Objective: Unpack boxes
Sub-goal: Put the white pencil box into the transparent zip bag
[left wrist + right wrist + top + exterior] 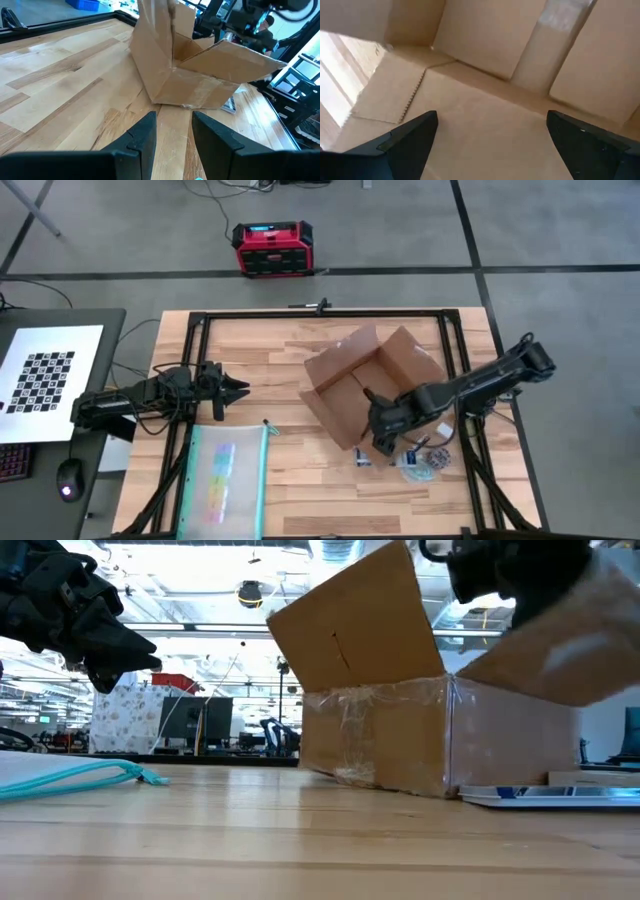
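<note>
The brown cardboard box point(368, 383) stands on its bottom right of the table's middle, with its flaps open and clear tape on its side point(385, 730). My right gripper point(379, 428) hangs over the box's near side, pointing steeply down. It is open wide, and bare cardboard fills the right wrist view between its fingers point(490, 140). My left gripper point(238, 390) waits at the table's left, pointing level toward the box. Its fingers stand apart with nothing between them point(174, 135).
A clear teal-edged pouch point(228, 478) lies at the near left. Small packaged items point(422, 461) and a small piece point(365, 458) lie on the table just near of the box. A red and black case point(272, 248) sits on the floor beyond the table. A black frame point(320, 313) rims the table.
</note>
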